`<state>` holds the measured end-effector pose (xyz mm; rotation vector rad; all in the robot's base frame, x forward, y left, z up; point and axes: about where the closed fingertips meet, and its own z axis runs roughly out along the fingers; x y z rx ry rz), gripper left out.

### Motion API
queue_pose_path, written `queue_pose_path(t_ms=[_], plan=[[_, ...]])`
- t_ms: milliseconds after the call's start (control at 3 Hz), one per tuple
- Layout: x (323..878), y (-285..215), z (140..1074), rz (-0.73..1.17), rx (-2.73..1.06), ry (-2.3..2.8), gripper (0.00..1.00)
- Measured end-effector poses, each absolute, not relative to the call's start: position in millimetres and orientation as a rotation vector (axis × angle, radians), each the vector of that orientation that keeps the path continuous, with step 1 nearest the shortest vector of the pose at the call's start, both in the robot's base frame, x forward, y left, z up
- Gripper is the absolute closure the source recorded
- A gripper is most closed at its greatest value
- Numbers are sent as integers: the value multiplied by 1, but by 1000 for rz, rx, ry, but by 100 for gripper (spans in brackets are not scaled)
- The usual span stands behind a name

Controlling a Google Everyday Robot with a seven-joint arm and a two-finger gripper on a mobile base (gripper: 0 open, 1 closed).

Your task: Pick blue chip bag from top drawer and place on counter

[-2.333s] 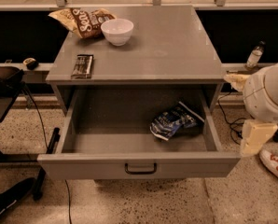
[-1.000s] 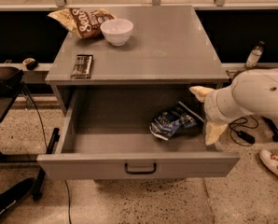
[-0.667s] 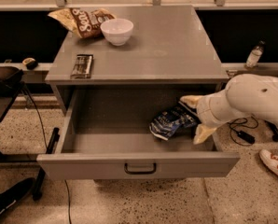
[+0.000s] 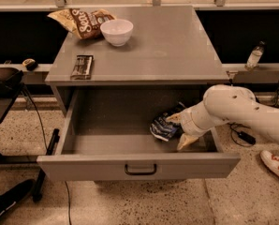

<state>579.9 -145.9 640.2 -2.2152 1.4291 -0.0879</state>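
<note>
Gripper (image 4: 179, 130) has come in from outside the right wall over the last 2 s. It now sits inside the top drawer (image 4: 83, 166), at 3 o'clock of the blue chip bag (image 4: 161, 127). Fingers are spread, bracketing the bag's right edge, not closed on it. Bag hasn't shifted: still in the drawer's right half. You're at pre-grasp; the lift to the counter (image 4: 172, 41) is still ahead.
</note>
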Motion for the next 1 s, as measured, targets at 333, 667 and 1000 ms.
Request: queue_pose_path(t_ms=[333,667,1000], plan=[[583,-138,622,-27,-2222,1432,47],[584,-140,632,38,-2146,1427,70],[576,-159,710,5,-1983,1363,99]])
